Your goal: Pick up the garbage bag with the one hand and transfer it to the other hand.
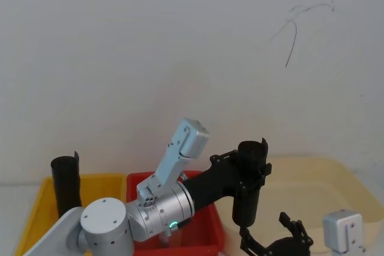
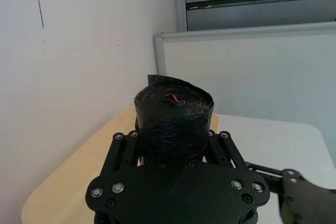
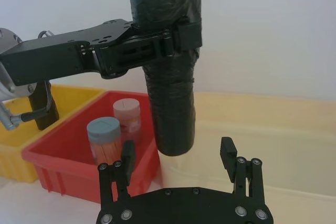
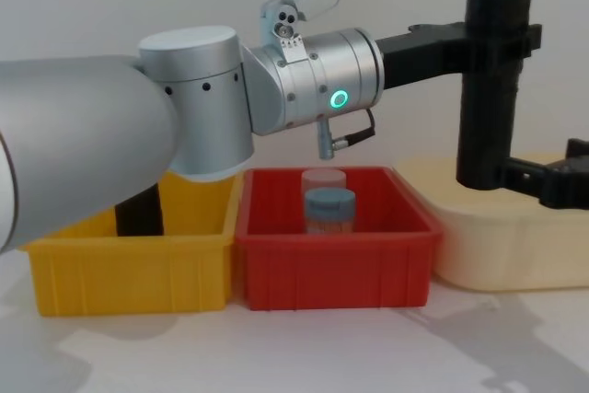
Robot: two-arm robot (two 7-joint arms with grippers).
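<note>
Left arm [image 4: 193, 103] reaches out above the red bin [image 4: 331, 269]. On the bench [image 4: 276, 352]: cream tub [image 4: 497, 250] right, yellow bin [image 4: 129, 273] left, red bin between. Garbage bag [image 4: 486, 126] hangs upright in the air over the tub's left end, clamped near its top by the left gripper [image 4: 502, 43]. Right gripper [image 3: 178, 156] sits at the bag's lower end, jaws spread wide, gripping nothing. Two lidded jars [image 4: 329, 209] stand in the red bin.

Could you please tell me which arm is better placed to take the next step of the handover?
The right. The left gripper clamps the garbage bag near its top, holding it upright, while the right gripper is open beside the bag's free lower end, so it likely only needs to close in.
</note>
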